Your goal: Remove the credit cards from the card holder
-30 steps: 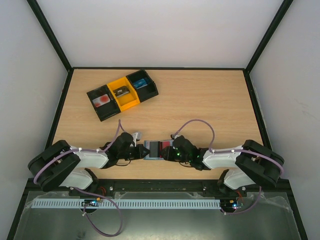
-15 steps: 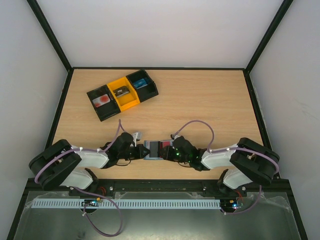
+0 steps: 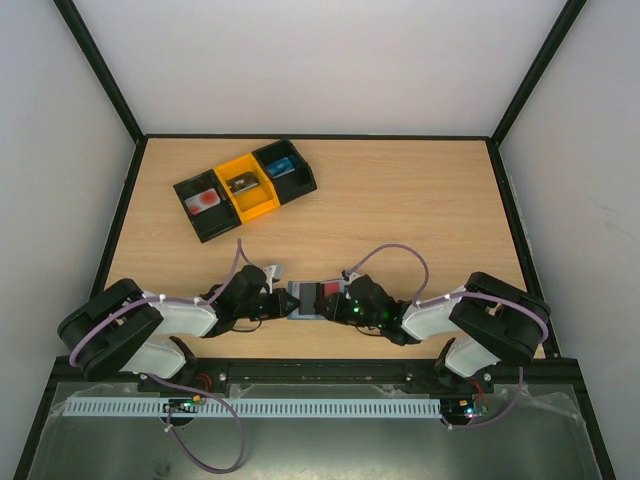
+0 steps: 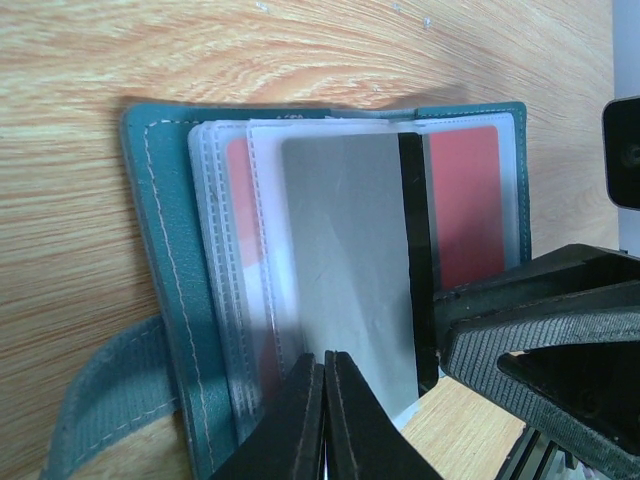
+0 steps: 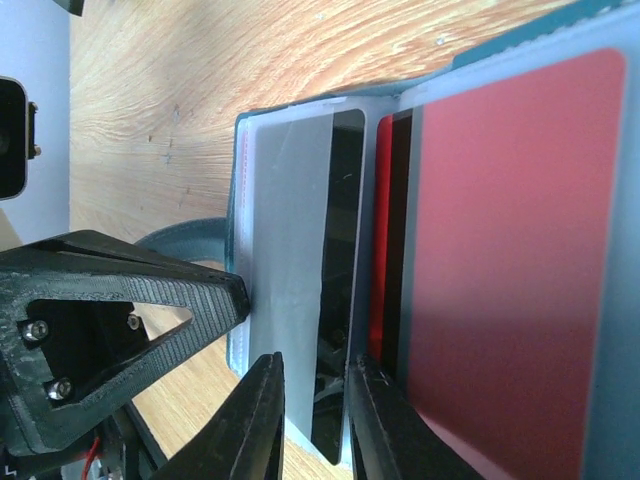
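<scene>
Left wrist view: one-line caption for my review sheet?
Closed left gripper at the striped grey card's edge; teal card holder lies open on the wooden table.

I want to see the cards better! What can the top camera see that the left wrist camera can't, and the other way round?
Only the top camera shows the black-and-orange tray at the far left of the table, and both whole arms. Only the left wrist camera makes out the clear plastic pockets, the stitching on the holder, and the left fingers pinched shut at the near edge of the grey card. Both show the open card holder, a red card and the wooden table.
</scene>
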`<action>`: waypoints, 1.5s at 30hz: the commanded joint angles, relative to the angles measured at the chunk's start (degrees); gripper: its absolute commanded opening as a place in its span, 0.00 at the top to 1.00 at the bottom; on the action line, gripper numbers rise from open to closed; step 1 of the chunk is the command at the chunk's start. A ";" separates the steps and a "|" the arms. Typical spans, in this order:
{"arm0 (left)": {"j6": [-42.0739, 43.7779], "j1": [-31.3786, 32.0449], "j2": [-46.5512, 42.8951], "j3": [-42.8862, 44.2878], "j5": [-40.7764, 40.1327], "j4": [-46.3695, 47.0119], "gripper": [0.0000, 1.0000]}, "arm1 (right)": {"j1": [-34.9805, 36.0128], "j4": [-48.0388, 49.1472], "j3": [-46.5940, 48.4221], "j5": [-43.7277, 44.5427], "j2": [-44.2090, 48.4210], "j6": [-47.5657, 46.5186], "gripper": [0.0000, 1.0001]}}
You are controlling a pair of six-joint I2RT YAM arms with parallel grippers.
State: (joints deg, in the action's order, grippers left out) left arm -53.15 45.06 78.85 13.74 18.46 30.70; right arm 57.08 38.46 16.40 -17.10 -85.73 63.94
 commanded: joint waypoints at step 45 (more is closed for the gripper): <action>1.59 -0.29 -15.20 10.02 2.42 -20.44 0.51 | 0.15 -19.88 -3.38 15.51 30.01 -12.99 0.98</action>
State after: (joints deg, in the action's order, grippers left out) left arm -52.90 45.01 68.10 18.20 20.21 17.54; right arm 57.08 20.97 11.94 -3.57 -57.84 57.08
